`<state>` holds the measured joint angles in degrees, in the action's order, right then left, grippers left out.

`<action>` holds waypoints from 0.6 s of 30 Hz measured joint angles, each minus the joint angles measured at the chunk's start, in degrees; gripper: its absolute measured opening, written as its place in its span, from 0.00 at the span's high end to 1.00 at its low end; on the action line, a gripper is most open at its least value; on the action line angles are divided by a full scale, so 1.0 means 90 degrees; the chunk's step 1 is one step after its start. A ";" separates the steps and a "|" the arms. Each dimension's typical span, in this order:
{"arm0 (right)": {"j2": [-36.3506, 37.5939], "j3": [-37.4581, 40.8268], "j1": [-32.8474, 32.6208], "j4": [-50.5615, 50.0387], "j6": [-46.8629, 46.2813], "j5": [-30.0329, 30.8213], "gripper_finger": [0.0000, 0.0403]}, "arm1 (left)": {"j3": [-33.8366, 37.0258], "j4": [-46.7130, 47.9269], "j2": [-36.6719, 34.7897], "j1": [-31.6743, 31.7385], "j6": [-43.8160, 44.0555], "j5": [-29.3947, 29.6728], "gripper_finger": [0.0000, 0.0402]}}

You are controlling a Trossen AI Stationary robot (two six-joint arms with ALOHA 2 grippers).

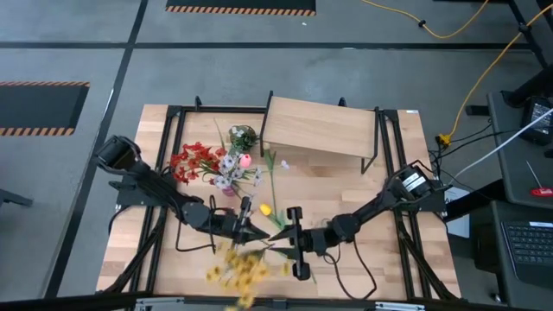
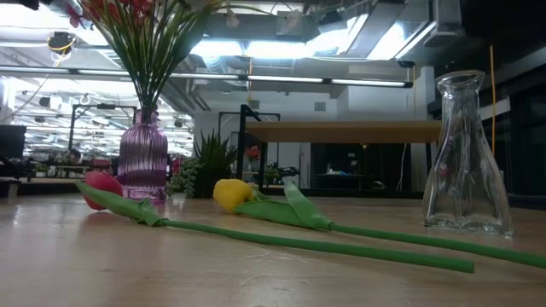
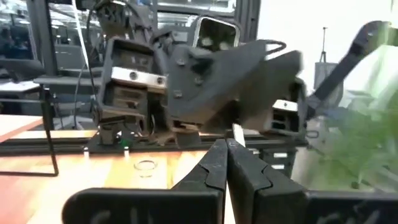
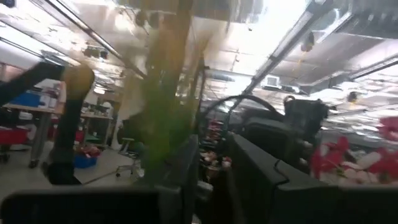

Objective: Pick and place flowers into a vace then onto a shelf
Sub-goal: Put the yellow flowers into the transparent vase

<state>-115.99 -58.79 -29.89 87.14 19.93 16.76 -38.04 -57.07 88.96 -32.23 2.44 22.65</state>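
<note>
Both grippers meet over the near middle of the table, at a yellow flower bunch.

We see the left gripper [image 1: 251, 231] pinched fully closed; the right gripper [image 1: 296, 244] stands part open beside it. Two tulips [image 2: 232, 194] lie flat; the purple vase [image 2: 142, 158] holds flowers; the shelf [image 1: 320, 128] stands at the far side, near the middle.
</note>
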 joint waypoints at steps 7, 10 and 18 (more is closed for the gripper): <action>0.0626 0.0001 -0.0273 -0.1258 0.0349 0.0918 0.70 | 0.0000 0.0817 -0.0363 -0.0082 0.0313 0.0438 1.00; 0.0881 0.0001 -0.0297 -0.2069 0.0344 0.1185 0.69 | 0.0000 0.0894 -0.0382 -0.0093 0.0316 0.0421 1.00; 0.1456 0.0001 -0.0498 -0.3610 0.0322 0.1190 0.69 | 0.0000 0.1516 -0.0680 -0.0476 0.0335 0.0739 1.00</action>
<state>-102.88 -58.78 -34.37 54.65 22.83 27.47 -38.04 -43.43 82.84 -36.52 5.46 29.30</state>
